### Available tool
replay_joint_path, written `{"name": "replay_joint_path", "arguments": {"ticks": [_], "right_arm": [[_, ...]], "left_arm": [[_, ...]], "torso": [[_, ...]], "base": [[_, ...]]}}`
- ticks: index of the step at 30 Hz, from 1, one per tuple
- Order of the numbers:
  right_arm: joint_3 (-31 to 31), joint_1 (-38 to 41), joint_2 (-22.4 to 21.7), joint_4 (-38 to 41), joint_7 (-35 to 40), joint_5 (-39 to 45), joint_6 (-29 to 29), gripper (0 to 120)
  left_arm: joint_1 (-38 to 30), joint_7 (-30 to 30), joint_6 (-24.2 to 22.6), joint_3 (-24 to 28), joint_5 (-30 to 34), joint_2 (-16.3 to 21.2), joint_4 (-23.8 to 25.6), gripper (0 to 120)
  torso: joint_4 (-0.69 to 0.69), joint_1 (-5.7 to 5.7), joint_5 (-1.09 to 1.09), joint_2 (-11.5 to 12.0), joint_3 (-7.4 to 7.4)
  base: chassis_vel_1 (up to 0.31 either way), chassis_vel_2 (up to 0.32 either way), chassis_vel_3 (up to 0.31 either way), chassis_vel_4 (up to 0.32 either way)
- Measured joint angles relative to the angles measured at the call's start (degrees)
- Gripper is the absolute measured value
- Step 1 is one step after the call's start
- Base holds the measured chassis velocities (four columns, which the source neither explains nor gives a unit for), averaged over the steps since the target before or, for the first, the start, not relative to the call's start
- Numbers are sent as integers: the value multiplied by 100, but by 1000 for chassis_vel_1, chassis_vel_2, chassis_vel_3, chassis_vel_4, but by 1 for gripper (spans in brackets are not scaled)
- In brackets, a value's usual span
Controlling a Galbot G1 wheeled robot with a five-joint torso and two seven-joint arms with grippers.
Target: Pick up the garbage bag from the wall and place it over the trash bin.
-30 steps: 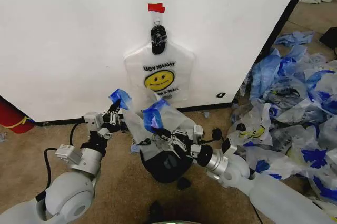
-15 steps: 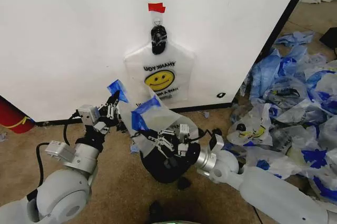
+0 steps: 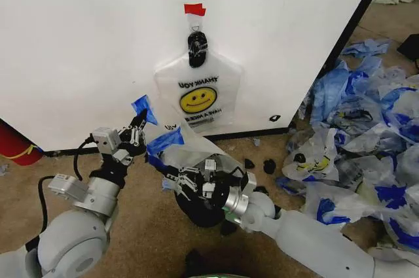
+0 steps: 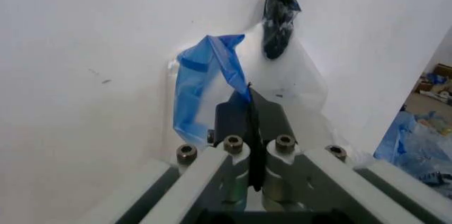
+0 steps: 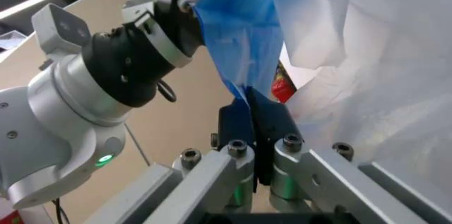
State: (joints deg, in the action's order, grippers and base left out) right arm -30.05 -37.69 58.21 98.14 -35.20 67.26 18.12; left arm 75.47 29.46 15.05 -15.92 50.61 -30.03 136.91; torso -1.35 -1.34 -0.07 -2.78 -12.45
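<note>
The garbage bag [image 3: 190, 150], thin translucent white plastic with blue handles, is stretched between my two grippers just above the trash bin [image 3: 196, 211], a small black round basket on the floor by the wall. My left gripper [image 3: 139, 123] is shut on one blue handle [image 3: 143, 106], held up and left of the bin; the left wrist view shows that handle [image 4: 211, 70] pinched at the gripper [image 4: 249, 102]. My right gripper [image 3: 175, 174] is shut on the other blue handle [image 3: 163, 142] over the bin's left side; the right wrist view shows this handle [image 5: 244, 38] in the gripper [image 5: 251, 102].
Another white bag with a yellow smiley [image 3: 198, 98] hangs from a black clip on the white wall [image 3: 78, 42]. A red cylinder [image 3: 13, 144] stands at far left. A heap of blue-streaked white bags [image 3: 366, 127] covers the floor on the right. Small black pieces [image 3: 268, 165] lie by the bin.
My right gripper has carried its blue handle leftward across the bin toward the left gripper. The left gripper has drifted slightly left and the bag has been drawn up and left.
</note>
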Motion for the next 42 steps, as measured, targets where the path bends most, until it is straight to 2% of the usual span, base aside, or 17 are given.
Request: {"name": "replay_joint_path", "arguments": {"ticks": [17,31,42], "right_arm": [[-62,59,332,-354,-90,92,78,0],[69,-77,-57,-377,-483,-320,64,0],[-325,184,326,-671,-433,-201,104,0]], "left_arm": [[-43,1,-2,43,-11,9,-70,0],[-101,2,5,202,-25,-42,-171,0],[-60,6,6,172,-35,-68,-170,0]], "torso": [[0,0,1,0,0],[-2,0,1,0,0],[1,0,1,0,0]], "base": [[0,0,0,0],[0,0,0,0],[0,0,0,0]]}}
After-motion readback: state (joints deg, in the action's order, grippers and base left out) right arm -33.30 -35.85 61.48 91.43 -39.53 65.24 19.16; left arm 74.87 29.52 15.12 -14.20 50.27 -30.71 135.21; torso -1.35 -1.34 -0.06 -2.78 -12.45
